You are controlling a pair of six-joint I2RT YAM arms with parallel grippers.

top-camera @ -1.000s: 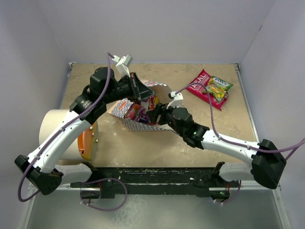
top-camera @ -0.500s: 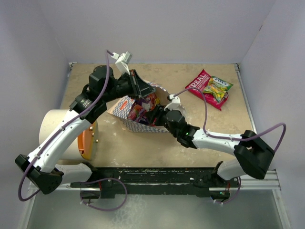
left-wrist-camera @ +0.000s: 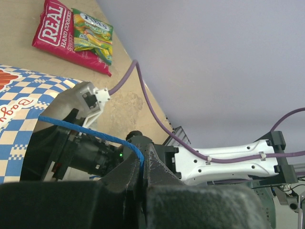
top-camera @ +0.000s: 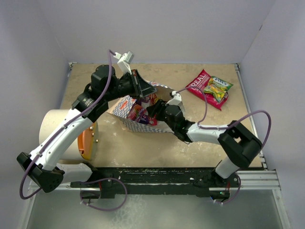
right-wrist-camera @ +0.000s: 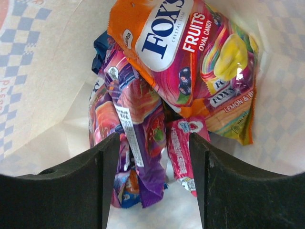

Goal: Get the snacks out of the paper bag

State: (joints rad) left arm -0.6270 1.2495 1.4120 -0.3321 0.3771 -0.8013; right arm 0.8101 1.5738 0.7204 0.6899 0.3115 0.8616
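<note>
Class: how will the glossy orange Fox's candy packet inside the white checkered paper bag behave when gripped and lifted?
Probably floppy: the glossy orange Fox's candy packet is wrinkled film. Likely slippery, given shiny highlights. It overlaps purple packets in the white checkered paper bag, so it may drag them.

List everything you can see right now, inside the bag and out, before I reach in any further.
paper bag: one, white with blue checks, mid-table, standing with its mouth open
snacks in the bag: at least four; orange-pink Fox's packet, purple packet, small pink packet, dark blue packet mostly hidden
snacks outside: two; red packet with green-yellow packet lying on it, far right of the table
cylinder: one, white with orange lid, on its side at the left edge
table: one, tan
left gripper: shut on the bag's blue cord handle
right gripper: open, inside the bag's mouth, holding nothing
</note>
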